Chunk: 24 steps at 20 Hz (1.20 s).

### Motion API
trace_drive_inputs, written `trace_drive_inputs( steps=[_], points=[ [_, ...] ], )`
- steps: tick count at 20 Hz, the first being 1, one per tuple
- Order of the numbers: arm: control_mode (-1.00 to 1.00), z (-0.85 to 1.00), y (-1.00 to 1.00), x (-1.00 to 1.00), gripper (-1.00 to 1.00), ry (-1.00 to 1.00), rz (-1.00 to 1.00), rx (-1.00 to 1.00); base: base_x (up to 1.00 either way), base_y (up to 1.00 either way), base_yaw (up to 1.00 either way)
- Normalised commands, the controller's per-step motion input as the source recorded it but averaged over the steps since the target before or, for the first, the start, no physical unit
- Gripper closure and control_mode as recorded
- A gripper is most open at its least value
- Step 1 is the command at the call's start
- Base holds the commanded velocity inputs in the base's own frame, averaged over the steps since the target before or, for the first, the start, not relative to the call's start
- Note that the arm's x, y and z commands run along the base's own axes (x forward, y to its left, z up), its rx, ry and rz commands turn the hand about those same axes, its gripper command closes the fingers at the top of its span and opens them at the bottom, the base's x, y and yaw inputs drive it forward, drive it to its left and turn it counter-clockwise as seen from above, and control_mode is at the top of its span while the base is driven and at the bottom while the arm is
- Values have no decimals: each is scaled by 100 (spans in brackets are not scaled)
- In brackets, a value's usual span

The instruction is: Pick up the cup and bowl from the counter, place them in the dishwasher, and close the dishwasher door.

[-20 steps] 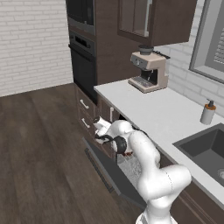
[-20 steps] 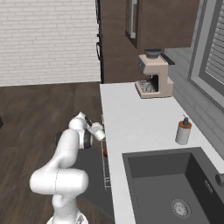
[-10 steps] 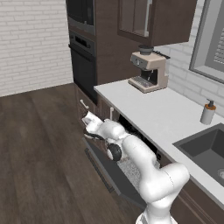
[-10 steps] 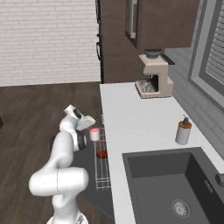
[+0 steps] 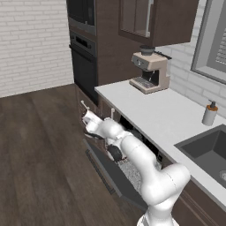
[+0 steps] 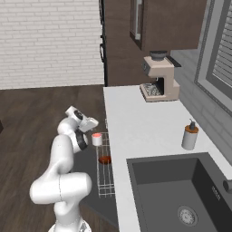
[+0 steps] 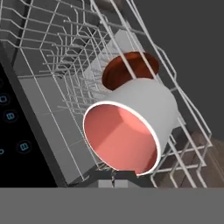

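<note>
The cup [image 7: 131,127] sits in the dishwasher's wire rack [image 6: 105,167] near its far end, the end toward the oven, with the bowl [image 6: 104,159] just behind it in the same rack; in the hand view the cup's red mouth faces the camera and the bowl's brown hollow shows just past it. The end effector [image 6: 90,123] hovers close by the cup, but whether it is grasping or released I cannot tell (its tips are lost against the cup's rim). The cup looks light, stiff and smooth-walled, likely slippery, so a pinch across its rim wall would suit it. The dishwasher door [image 5: 115,175] hangs dropped open below the desk [image 6: 136,131] edge; it is a stiff hinged panel, best pushed up from near its free edge.
</note>
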Motion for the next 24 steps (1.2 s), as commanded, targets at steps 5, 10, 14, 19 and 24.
trace_drive_inputs(
  steps=[5, 10, 14, 19, 24],
  points=[
    [-100, 7, -16, -74, 100, 0, 0, 6, 0, 0, 0],
    [-100, 24, -5, -100, 100, -4, 0, 21, 0, 0, 0],
    [-100, -17, -8, -100, 100, -37, 0, 26, 0, 0, 0],
    [-100, -22, -41, -100, -100, -31, 1, 29, 0, 0, 0],
    [-100, 13, -42, -100, -100, -28, 2, 34, 0, 0, 0]
  ],
)
